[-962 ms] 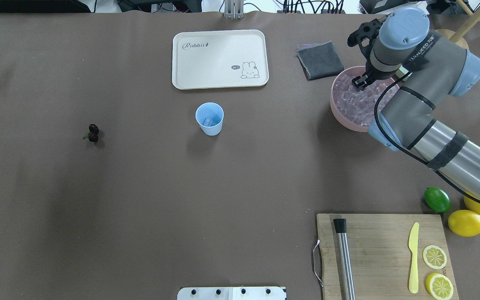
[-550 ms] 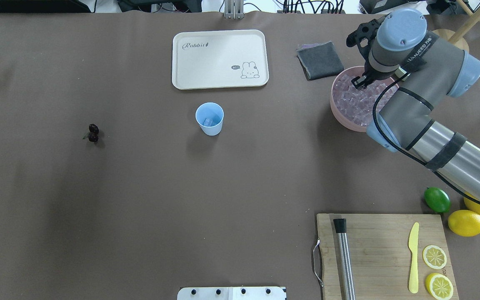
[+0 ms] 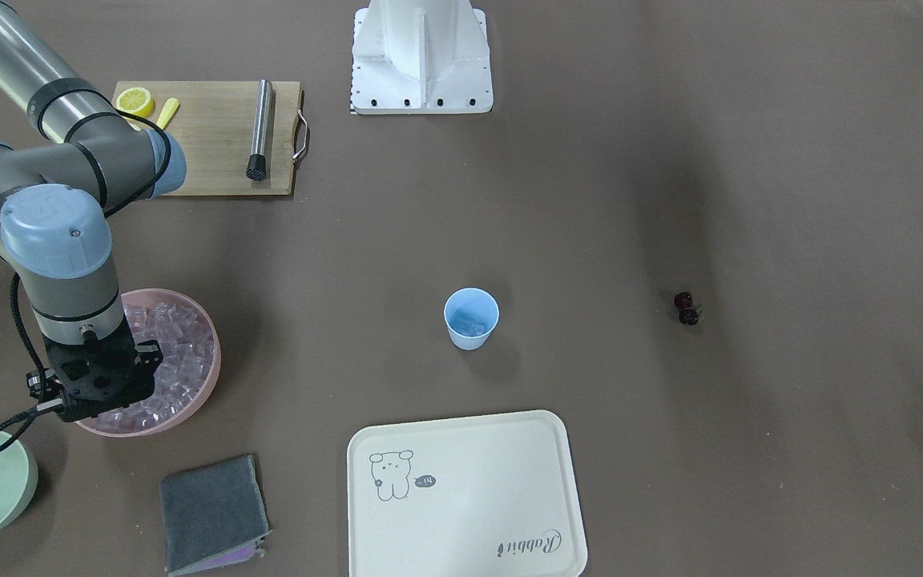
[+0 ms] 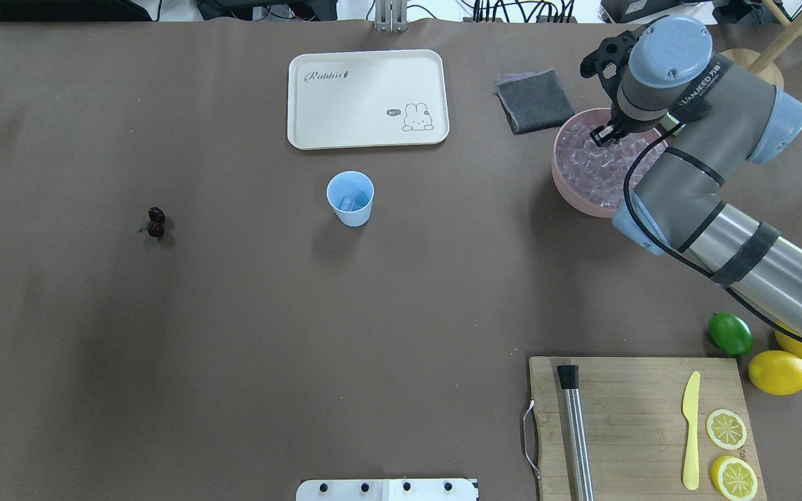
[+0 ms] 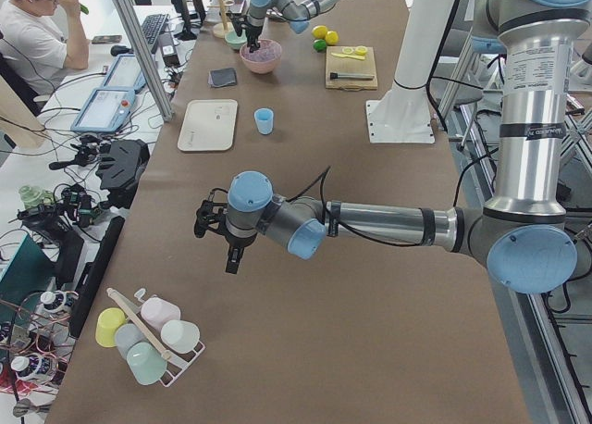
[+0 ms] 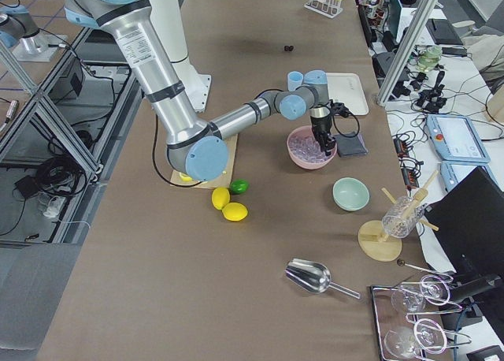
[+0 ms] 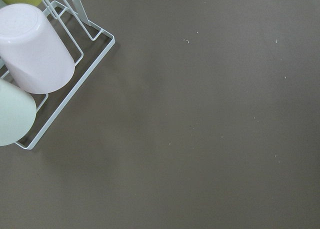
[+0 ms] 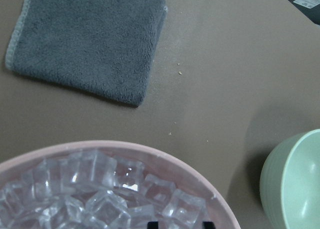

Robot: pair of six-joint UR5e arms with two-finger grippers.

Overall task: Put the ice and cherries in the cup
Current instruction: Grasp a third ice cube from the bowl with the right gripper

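1. Compared with a second ago, we are seeing the right tool [image 4: 603, 134] sitting slightly nearer the far rim of the pink bowl [image 4: 558, 182], its wrist shifting a little with it. It is still dipping into the ice [image 4: 585, 170].
2. We are reading its fingertips [image 8: 152, 225] in the wrist view as standing a narrow gap apart with a cube between them. We cannot tell whether they are pinching that cube or only straddling it.
3. We are judging the step in hand to be picking one more cube. To do it well, we are suggesting closing squarely on two flat faces of a single cube near the top of the heap. A corner grip on something this glassy is likely slipping. Then we are lifting straight up, clear of the rim, before travelling.
4. Moving outward, the grey cloth [image 4: 535, 101] and the pale green bowl [image 8: 295, 184] are lying near the pink bowl.
5. The cup [image 4: 350, 198] is standing upright well apart, mid-tabletop [image 4: 401, 313], just on the robot's side of the tray [image 4: 366, 97]. It is already holding a little ice. We are advising a low release directly over its mouth.
6. The cherries [image 4: 156, 223] are lying farther still, toward the robot's left. They and the cup are sitting where they were a second ago.
7. The left tool [image 5: 231, 255] is hovering near a wire rack of cups [image 7: 35, 54]. We cannot tell how its jaws are standing.
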